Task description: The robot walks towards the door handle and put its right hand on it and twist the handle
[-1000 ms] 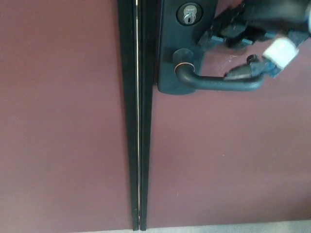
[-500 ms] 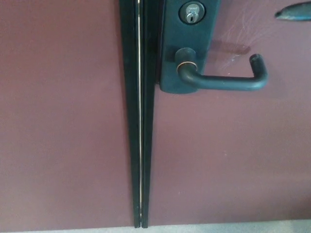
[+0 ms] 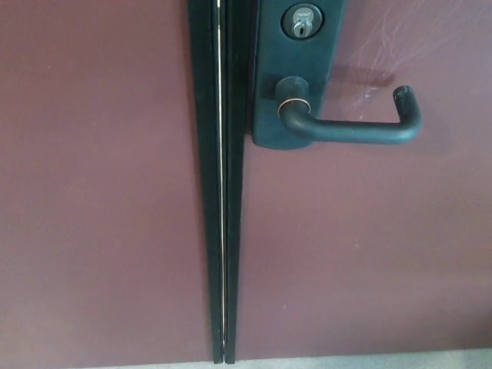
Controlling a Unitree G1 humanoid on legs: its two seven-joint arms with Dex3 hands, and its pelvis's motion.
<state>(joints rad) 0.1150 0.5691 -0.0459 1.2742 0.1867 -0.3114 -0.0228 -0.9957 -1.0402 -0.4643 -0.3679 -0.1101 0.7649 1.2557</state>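
Gone from the top right corner is the last dark sliver of the robot's right hand, which a second ago lay over the outer end of the lever; neither hand now shows, so whether the fingers are spread or closed cannot be told, and they hold and touch nothing in sight. Reading from the left: the maroon left door leaf (image 3: 100,192) fills that side, then the black vertical meeting strips (image 3: 223,192) run top to bottom with a thin bright seam between them, so the doors stand shut. Next comes the dark metal backplate (image 3: 296,73) on the maroon right door leaf (image 3: 369,246), carrying the silver keyhole cylinder (image 3: 301,21) above. Below it the black lever door handle (image 3: 350,131) springs from its round collar and runs level to the right, its tip turned up. Level suggests it sits at rest, untwisted, likely sprung back once let go. With no fingers in view, no place can be given relative to them. A pale strip of floor (image 3: 384,361) edges the bottom. By my judgement the twist has yet to be completed, or must be retried.
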